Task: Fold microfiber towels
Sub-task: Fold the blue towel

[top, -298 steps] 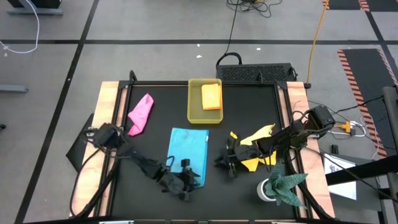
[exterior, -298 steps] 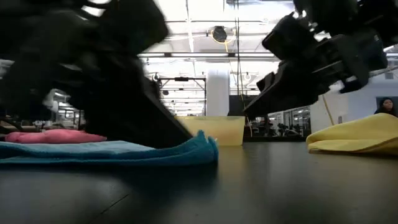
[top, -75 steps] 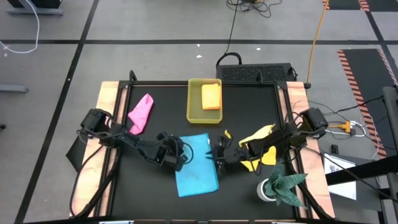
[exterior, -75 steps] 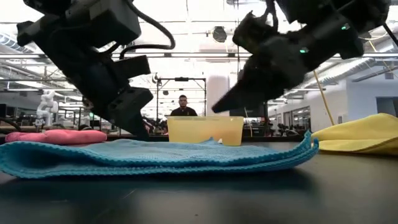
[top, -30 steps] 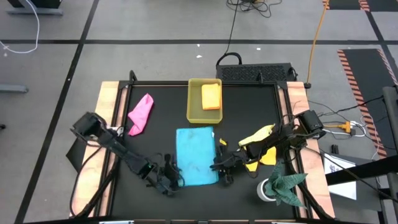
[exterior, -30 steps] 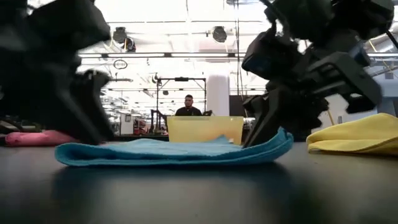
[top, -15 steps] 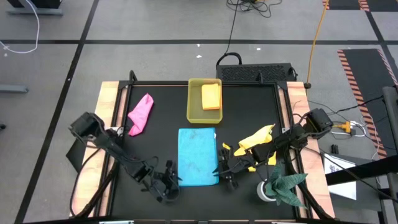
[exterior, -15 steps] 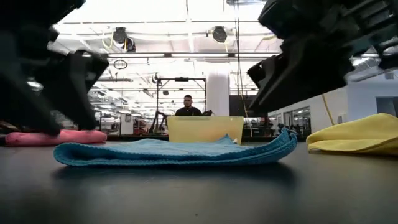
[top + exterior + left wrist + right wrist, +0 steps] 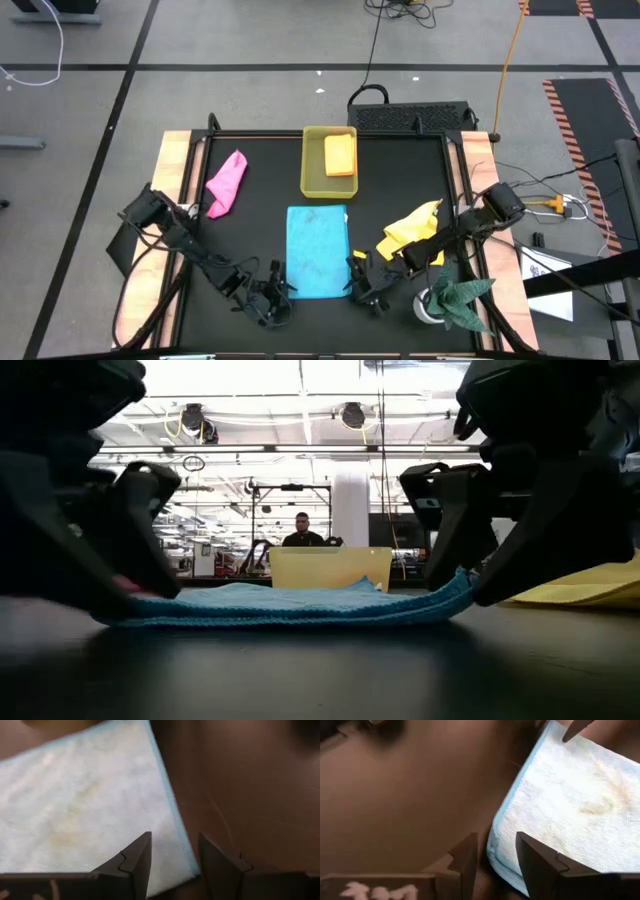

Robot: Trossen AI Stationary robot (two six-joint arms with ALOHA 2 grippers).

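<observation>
The light blue towel lies folded into a flat rectangle at the table's middle, a long edge toward each arm. My left gripper is open at its near left corner, which shows between the two fingers. My right gripper is open at the near right corner, one finger on either side of the edge. The yellow towel lies crumpled at the right and the pink towel bunched at the far left. The orange towel lies folded in the yellow tray. My left gripper comes slanting down from the near left, its fingers on either side of the blue towel's corner; whether they touch the cloth I cannot tell. My right gripper slants down from the near right over the towel's edge, which curls up slightly; whether it touches I cannot tell.
A green-leaved plant sits in a white pot at the near right corner. Wooden rails run along the table's left and right sides. A person stands far behind the tray. Bare black tabletop lies between the pink and blue towels.
My right gripper has opened and let go of the blue towel's right edge, rolled, and gone toward the table's near edge along that edge. My left gripper has sunk a little toward the near left corner. The towel lies flat where it was.
</observation>
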